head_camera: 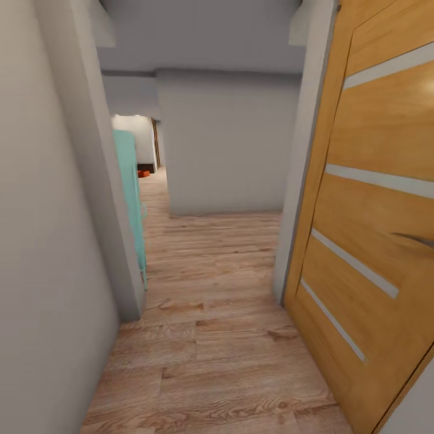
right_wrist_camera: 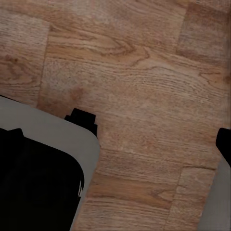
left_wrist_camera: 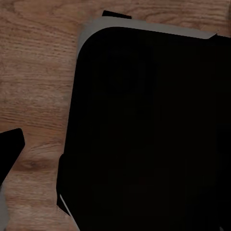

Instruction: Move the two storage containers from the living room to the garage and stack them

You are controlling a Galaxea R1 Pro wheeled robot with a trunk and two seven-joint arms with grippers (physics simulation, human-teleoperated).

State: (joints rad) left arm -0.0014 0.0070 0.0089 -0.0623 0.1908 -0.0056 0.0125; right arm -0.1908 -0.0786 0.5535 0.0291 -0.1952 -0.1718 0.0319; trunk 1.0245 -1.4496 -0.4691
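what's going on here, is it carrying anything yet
Nothing is being handled in these views. The robot is in a narrow hallway with a wood-plank floor, beside an open wooden door. Far down the hall a small orange-red thing sits on the floor, too distant to identify. Both wrist cameras look down at floorboards and the robot's dark body.

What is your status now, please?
Driving along a wood-plank hallway. Tool states cannot be told. Small orange-red object far ahead, maybe a container. Honey-coloured door stands open, close on the right.
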